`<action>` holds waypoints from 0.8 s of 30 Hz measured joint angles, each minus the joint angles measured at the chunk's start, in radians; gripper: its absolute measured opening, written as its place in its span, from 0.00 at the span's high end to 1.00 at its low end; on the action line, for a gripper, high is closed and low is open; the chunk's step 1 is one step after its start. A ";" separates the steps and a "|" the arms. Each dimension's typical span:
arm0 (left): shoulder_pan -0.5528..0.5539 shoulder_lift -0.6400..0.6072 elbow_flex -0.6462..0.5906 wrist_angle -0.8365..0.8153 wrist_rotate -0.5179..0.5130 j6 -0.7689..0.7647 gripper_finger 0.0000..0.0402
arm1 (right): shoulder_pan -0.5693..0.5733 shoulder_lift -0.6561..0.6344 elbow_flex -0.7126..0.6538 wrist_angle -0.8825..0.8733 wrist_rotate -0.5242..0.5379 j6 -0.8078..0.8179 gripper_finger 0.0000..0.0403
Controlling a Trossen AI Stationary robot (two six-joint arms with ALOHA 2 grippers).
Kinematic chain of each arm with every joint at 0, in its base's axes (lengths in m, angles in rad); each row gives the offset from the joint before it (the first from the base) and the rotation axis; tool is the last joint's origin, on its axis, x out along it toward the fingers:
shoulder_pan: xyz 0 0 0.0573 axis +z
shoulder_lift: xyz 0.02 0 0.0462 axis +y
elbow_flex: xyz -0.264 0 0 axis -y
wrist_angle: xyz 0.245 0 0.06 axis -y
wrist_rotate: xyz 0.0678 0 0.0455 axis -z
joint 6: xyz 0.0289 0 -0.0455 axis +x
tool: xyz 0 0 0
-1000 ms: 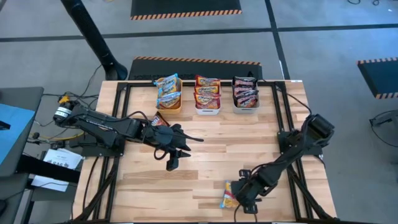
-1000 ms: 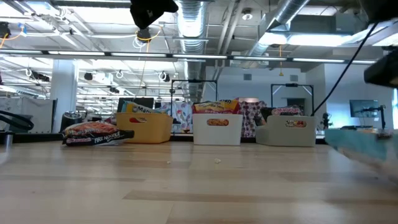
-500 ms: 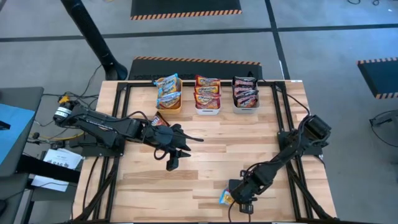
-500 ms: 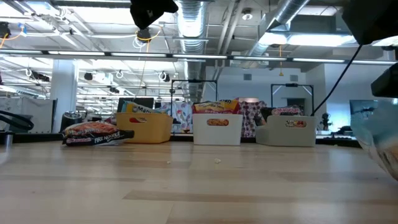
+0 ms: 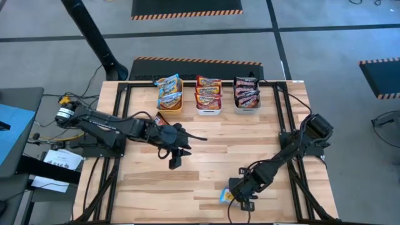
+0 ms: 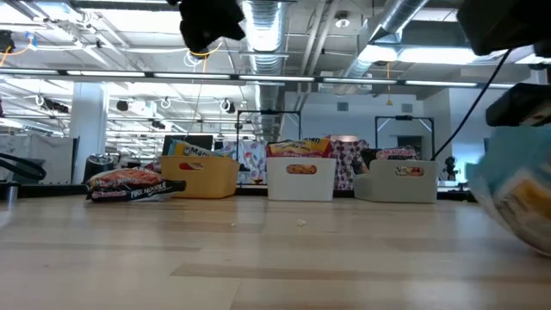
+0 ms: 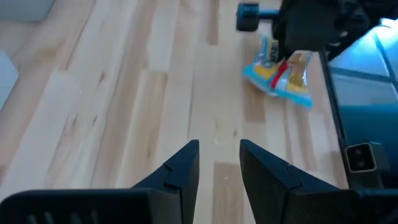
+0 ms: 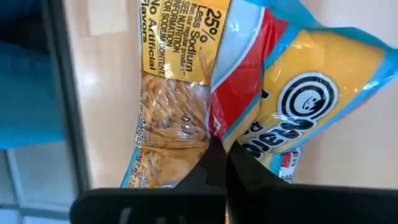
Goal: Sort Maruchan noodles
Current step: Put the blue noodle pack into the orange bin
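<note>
The right gripper [image 5: 232, 195] is down at the near edge of the table [image 5: 212, 150], its fingers [image 8: 214, 163] pressed together on the crinkled wrapper of a yellow-and-blue noodle packet [image 8: 261, 106]. From above, only a corner of that packet pokes out beside the gripper, close to the table's front edge; from table height it looms as a blur at the right side. The left gripper [image 5: 177, 152] hangs over the middle-left of the table with its two fingers [image 7: 180, 171] a little apart and nothing between them, and its wrist camera looks across the bare wood toward the other arm and the packet it is pinching. Just behind the left gripper, toward the bins, a dark red-black packet [image 5: 161, 120] lies flat on the wood by itself. Along the far edge stand three bins in a row: an orange bin [image 5: 179, 107] with yellow-and-blue packets [image 5: 169, 90] in it, a white bin [image 5: 208, 112] in the middle with red-orange packets [image 5: 209, 91], and a grey bin [image 5: 248, 110] with dark packets [image 5: 247, 91]. The bins sit just beside one another, well apart from both grippers.
</note>
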 joint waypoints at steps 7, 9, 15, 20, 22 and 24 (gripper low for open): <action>0.036 0.012 0.000 -0.001 0.000 -0.001 0.68 | -0.025 -0.103 -0.007 -0.083 0.112 -0.028 0.99; 0.049 0.012 0.001 0.011 0.001 -0.018 0.65 | -0.035 -0.138 -0.006 -0.121 0.137 -0.028 0.99; 0.106 0.011 0.001 0.115 0.008 -0.141 0.57 | -0.072 -0.217 -0.005 -0.192 0.181 -0.044 0.99; 0.157 0.011 0.001 0.157 0.006 -0.297 0.56 | -0.111 -0.272 -0.004 -0.190 0.255 -0.116 0.99; 0.174 0.011 0.001 0.160 0.012 -0.365 0.56 | -0.128 -0.292 -0.003 -0.187 0.297 -0.152 0.99; 0.191 0.011 0.001 0.159 0.037 -0.409 0.56 | -0.146 -0.307 -0.003 -0.187 0.353 -0.198 0.99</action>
